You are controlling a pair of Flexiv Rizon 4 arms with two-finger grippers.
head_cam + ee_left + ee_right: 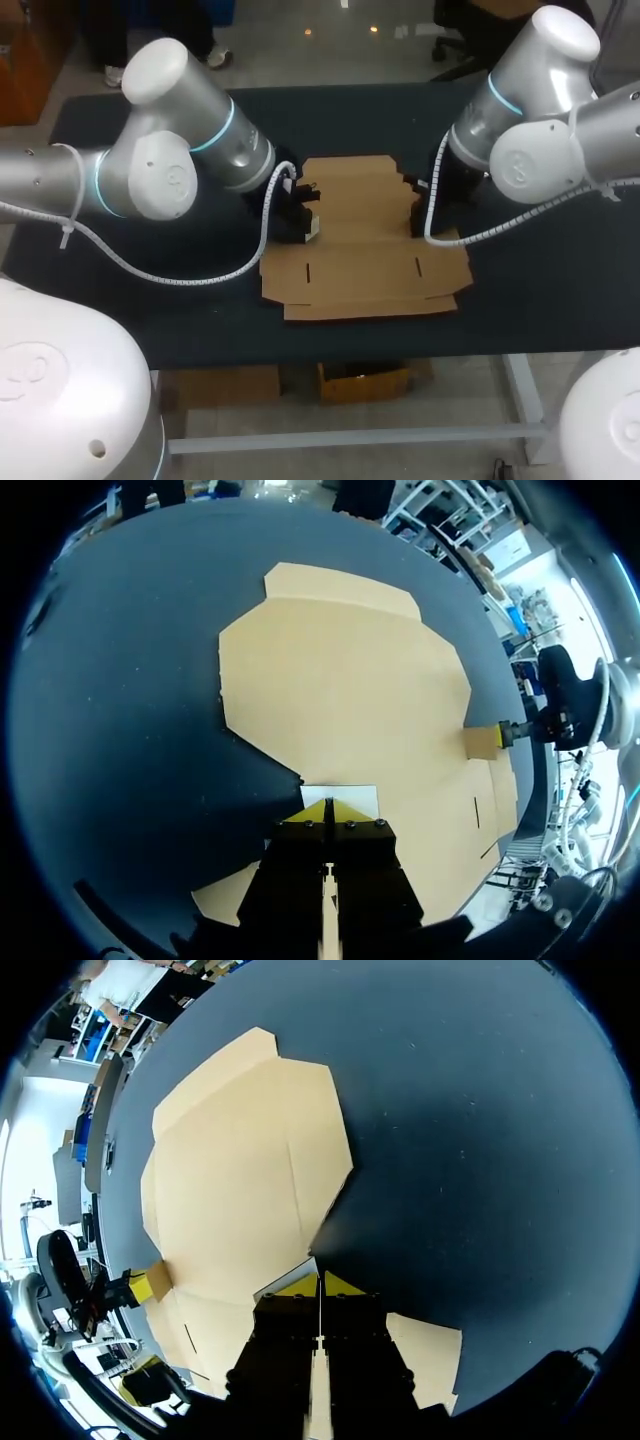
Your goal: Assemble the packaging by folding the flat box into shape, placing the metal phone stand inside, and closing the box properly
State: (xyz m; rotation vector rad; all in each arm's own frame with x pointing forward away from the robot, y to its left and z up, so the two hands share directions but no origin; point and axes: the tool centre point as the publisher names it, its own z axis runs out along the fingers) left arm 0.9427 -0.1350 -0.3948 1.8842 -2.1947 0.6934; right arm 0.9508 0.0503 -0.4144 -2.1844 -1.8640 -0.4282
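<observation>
A: Left side, what's visible?

B: Left arm [185,150] comes in low over the surface [560,290]. Left pincer [328,810] sits at the box's left edge, tips clenched together. Nothing shows between them.

A: Grasping the flap?

B: Doesn't look like it. Left flap [352,794] shows as a pale patch just past the tips, touching them. The pincer body hides the contact underneath. From overhead the fingers are mostly dark, and the tips are hard to pick out against the card.

A: Box?

B: Box [365,240] is flat and unfolded, mid-surface, between the two pincers. There are two short slits [308,272] near the front and a narrow strip [370,308] along the front edge. Each wrist view loses the near part of the box behind its own pincer.

A: Right side?

B: Right flap [483,742] reads darker than the sheet in the left wrist view, so it's likely tilted up. I can't tell the angle. Right pincer [320,1285] is at it, tips clenched together too, with a grey tilted patch of card just beside them. Whether any card is nipped, can't tell.

A: Overhead on that side?

B: Poor. The right arm [540,100] and its cable [440,225] cover the pincer, which is only a dark block at the box's right edge.
</observation>
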